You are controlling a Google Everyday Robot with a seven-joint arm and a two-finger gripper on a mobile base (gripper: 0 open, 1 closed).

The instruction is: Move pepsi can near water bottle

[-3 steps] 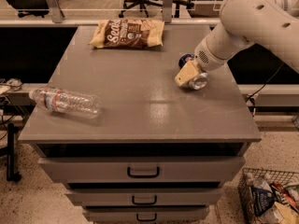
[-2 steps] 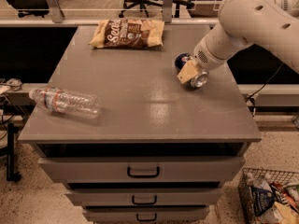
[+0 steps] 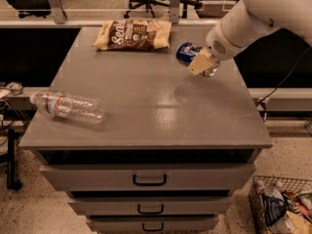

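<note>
The gripper (image 3: 199, 61) hangs over the right rear of the bench (image 3: 146, 126), its jaws closed on the can (image 3: 185, 52), which is held tilted and clear of the top. The bottle (image 3: 68, 106) lies on its side at the left front edge, well apart from the can. A chip bag (image 3: 132, 34) lies at the rear.

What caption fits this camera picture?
Gripper holds the pepsi can above the cabinet top, far from the lying water bottle.
</note>
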